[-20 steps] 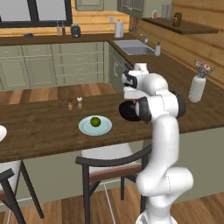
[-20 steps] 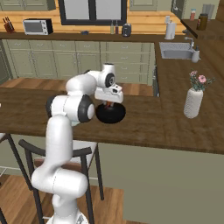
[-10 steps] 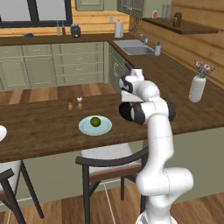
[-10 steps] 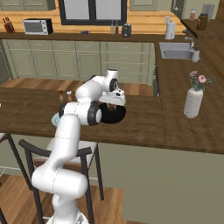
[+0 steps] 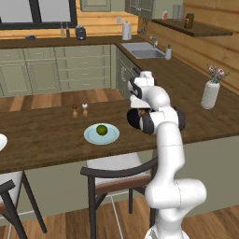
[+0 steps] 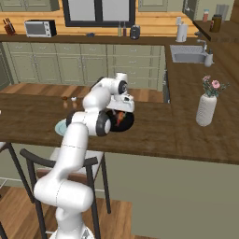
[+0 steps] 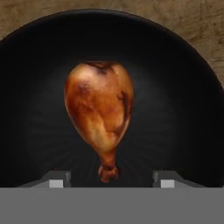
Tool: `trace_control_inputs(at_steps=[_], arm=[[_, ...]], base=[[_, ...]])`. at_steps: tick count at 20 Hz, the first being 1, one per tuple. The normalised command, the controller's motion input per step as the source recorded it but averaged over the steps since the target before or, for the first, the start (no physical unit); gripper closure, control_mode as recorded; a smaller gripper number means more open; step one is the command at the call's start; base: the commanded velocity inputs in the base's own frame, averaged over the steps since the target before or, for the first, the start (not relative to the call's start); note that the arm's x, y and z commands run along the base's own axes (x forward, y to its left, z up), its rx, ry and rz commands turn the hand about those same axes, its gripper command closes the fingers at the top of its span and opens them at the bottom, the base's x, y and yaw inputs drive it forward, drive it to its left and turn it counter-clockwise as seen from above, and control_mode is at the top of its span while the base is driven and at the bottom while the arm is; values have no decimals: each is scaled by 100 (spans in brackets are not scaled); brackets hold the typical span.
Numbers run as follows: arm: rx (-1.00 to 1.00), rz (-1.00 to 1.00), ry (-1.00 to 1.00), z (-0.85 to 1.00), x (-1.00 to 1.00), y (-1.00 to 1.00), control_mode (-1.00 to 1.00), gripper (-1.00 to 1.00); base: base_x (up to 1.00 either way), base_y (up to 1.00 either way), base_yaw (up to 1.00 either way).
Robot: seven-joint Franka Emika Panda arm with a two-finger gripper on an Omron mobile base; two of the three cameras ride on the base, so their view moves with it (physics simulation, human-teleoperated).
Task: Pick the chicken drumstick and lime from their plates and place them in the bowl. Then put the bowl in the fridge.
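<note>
Chicken drumstick (image 7: 99, 114): glossy orange-brown, lying inside the black bowl (image 7: 183, 87) directly below my gripper (image 7: 107, 177). Fat end points away from me in the hand view, thin bone end points toward my fingertips (image 7: 57, 178). The bone end sits between the two tips with a clear gap on either side; my fingers stand apart and grip nothing.

Bowl: round, deep, glossy black, resting on the dark wooden counter (image 6: 158, 130). In the right base view the bowl (image 6: 125, 122) shows just past my forearm, with a bit of orange-brown drumstick (image 6: 120, 115) visible in it. My hand hangs over it, pointing down.

Gripper, left base view (image 5: 141, 111): low over the counter, mostly hidden by my own white wrist and dark elbow joint.

Lime (image 5: 101, 130): round, yellow-green, sitting in the middle of the pale blue-green plate (image 5: 92, 137). That plate lies on the counter to the left of my arm, apart from the bowl.

Salt and pepper shakers (image 5: 80, 110): two small ones, side by side, behind the lime's plate.

White vase with pink flowers (image 6: 206, 105): upright on the counter, well apart from the bowl, on its right.

Chair (image 5: 116, 175): dark-framed, tucked against the near side of the counter beneath the lime's plate.

Sink (image 6: 190, 55): set in the far counter, in the corner.
</note>
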Motion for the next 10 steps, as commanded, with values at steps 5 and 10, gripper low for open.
trace_control_inputs(at_steps=[5,10], arm=[[-9,0,-17,-25,-99,34,-100,-100],[-13,2,-56,2,-100,47,-100,-100]], base=[[0,0,0],[0,0,0]])
